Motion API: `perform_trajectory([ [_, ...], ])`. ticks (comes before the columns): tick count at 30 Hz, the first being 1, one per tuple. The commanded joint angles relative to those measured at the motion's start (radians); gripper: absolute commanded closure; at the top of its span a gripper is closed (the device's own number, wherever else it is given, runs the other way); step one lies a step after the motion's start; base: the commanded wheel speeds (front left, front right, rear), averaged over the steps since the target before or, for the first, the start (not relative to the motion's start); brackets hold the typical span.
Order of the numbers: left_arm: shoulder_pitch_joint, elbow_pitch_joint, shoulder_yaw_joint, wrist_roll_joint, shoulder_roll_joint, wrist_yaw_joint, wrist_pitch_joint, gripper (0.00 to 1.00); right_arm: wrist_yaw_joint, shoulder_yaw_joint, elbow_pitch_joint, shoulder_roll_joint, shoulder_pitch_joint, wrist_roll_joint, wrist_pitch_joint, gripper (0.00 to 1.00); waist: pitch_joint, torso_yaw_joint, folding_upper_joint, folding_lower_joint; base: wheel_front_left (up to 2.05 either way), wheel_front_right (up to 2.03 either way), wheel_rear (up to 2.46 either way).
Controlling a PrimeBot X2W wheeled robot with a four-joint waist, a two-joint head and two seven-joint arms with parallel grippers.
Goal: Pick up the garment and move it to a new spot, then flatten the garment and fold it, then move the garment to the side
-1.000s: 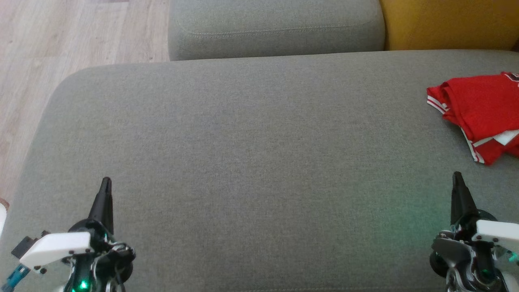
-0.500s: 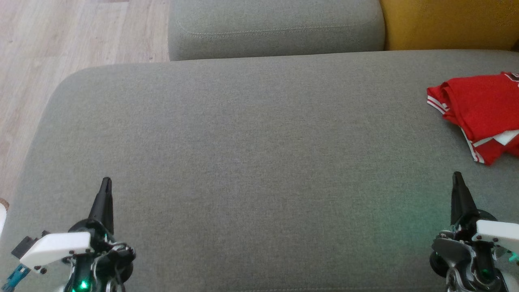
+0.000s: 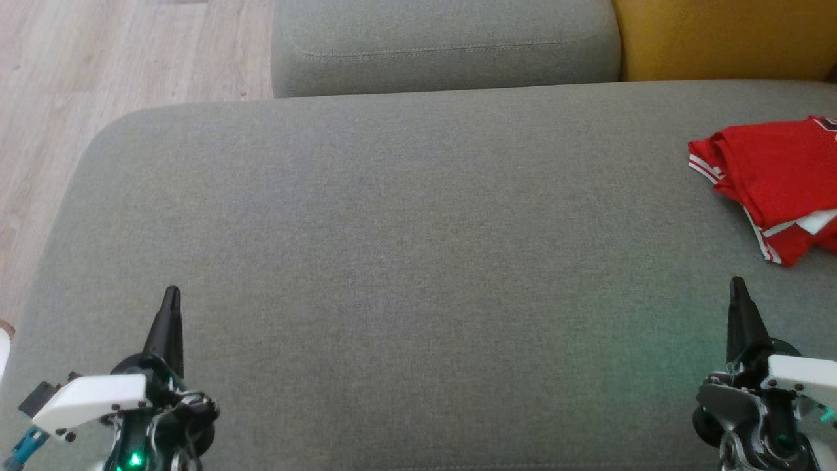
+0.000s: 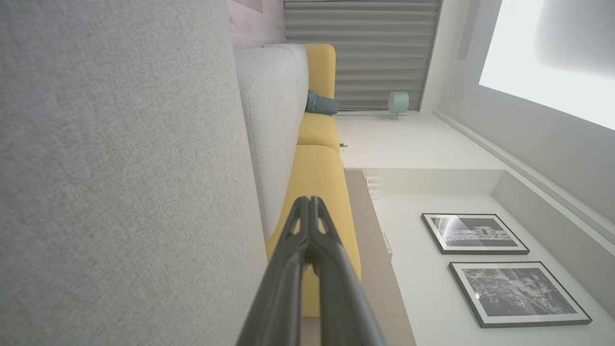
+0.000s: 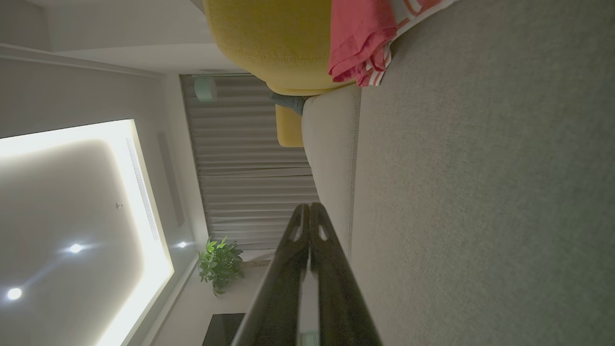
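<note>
The garment (image 3: pixel 778 180) is a red jersey with white trim, folded and lying at the far right of the grey sofa seat (image 3: pixel 405 248), partly cut off by the frame edge. The right wrist view shows the garment (image 5: pixel 360 41) at the top. My left gripper (image 3: pixel 171 292) hovers over the seat's near left, shut and holding nothing; its fingertips meet in the left wrist view (image 4: pixel 309 199). At the near right, my right gripper (image 3: pixel 737 282) is shut and holding nothing, a little short of the garment, its fingertips also together in the right wrist view (image 5: pixel 310 205).
A grey cushion (image 3: pixel 444 46) and a yellow cushion (image 3: pixel 726 36) stand behind the seat. Wooden floor (image 3: pixel 98 65) lies past the seat's rounded left edge. The wide middle of the seat is bare fabric.
</note>
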Motion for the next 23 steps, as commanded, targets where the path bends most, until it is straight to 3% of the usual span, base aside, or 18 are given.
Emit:
perform_trajectory([
  [1,-0.057,-0.036,0.035,-0.003,0.007,-0.007,0.007,1.00,-0.001,0.020,-0.038,-0.007,-0.054,0.007,0.006,1.00,0.000,0.000,0.0000,0.0000,0.00,0.00,0.00],
  [23,-0.057,-0.036,0.036,-0.003,0.007,-0.007,0.008,1.00,-0.001,0.020,-0.038,-0.007,-0.054,0.007,0.006,1.00,0.000,0.000,0.0000,0.0000,0.00,0.00,0.00],
])
